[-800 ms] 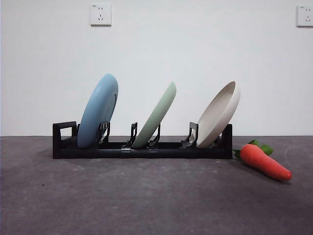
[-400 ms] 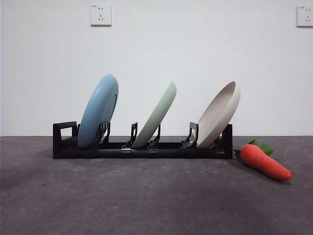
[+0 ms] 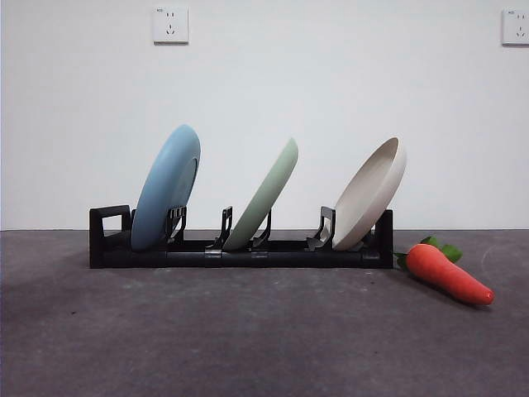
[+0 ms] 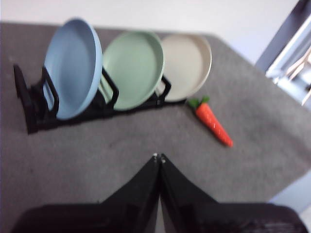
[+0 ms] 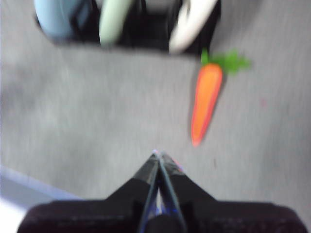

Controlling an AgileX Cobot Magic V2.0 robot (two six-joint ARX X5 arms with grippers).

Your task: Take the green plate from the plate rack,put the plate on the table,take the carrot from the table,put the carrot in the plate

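You had nothing done: the green plate (image 3: 266,197) stood in the plate rack (image 3: 240,248), the carrot (image 3: 447,272) lay on the table (image 3: 248,331), and the left gripper (image 4: 158,157) and right gripper (image 5: 157,154) were both closed, empty.

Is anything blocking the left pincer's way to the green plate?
Nothing visible. Bare table lies between the shut left pincer and the green plate, which stands in the rack between two other plates.

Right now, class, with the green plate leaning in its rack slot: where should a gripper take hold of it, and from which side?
Probably the green plate's raised top rim, from above. It leans in the plate rack's middle slot, its lower edge wedged between prongs, with the light blue plate and beige-white plate flanking; only the top stands free.
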